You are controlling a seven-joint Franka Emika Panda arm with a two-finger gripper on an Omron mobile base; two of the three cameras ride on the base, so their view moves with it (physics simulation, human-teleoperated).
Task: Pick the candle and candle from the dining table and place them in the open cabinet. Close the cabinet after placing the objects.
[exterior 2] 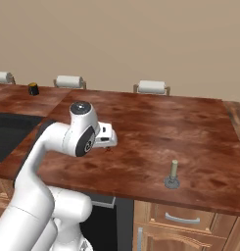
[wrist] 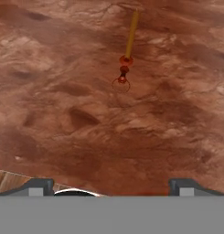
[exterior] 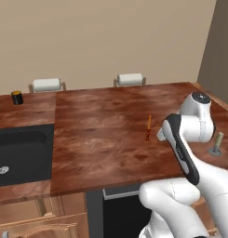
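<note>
My two base cameras look forward and down from behind my arm, left and right, sharing the dining table. My hand camera looks closely down at its top.

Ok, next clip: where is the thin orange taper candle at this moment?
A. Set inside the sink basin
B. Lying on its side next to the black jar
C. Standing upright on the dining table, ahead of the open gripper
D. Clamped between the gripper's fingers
C: the orange taper candle stands upright on the dining table, clear of the gripper, whose fingertips sit wide apart with nothing between them.
</note>
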